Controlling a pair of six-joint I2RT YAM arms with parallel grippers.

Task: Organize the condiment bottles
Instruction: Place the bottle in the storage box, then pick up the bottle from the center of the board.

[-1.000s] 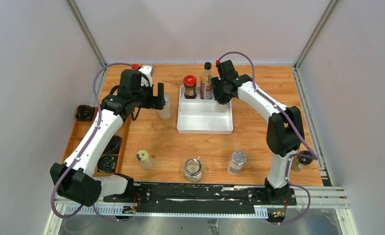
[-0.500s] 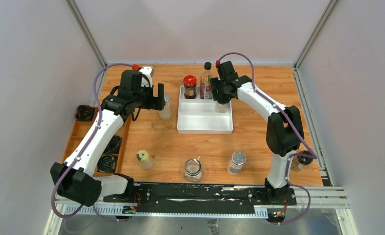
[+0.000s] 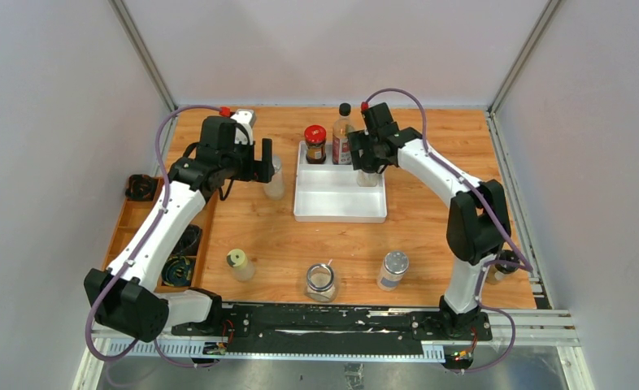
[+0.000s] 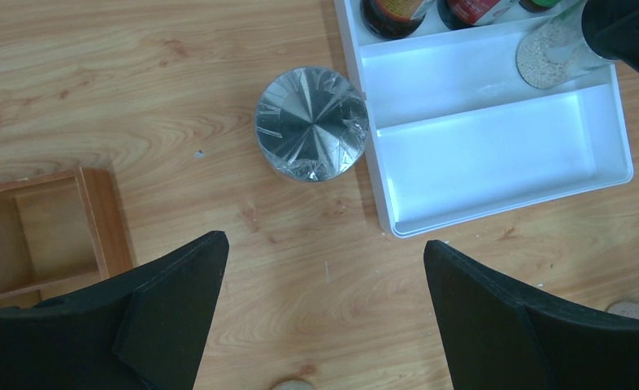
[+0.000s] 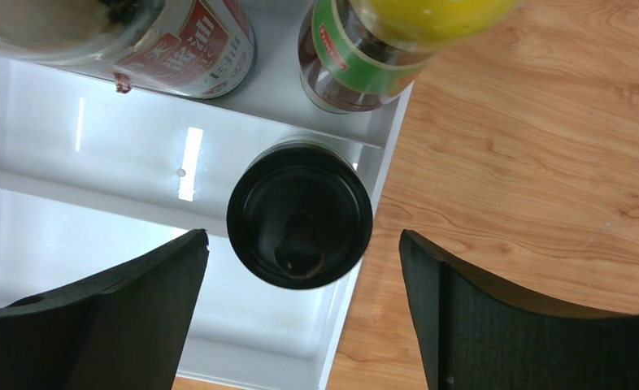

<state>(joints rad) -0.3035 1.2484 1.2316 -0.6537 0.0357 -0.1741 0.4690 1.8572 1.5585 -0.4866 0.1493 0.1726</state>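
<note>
Right tool (image 5: 302,236): we found it spread wide, a black-capped jar (image 5: 298,203) standing free between its fingers, inside the white tray (image 5: 97,138). Left tool (image 4: 324,248): spread, gripping nothing; a silver-capped jar (image 4: 311,123) stood ahead of it on the counter (image 4: 137,81), just beside the tray.

Your right gripper (image 5: 300,244) now gapes wide, no longer gripping the black-capped jar (image 5: 299,213). The jar stands free at the white tray's (image 5: 97,138) right edge.

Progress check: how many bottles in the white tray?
4, far end of tray: red-capped jar, tall bottle, green-labelled bottle, black-capped jar under the right claw. More may be hidden.
</note>
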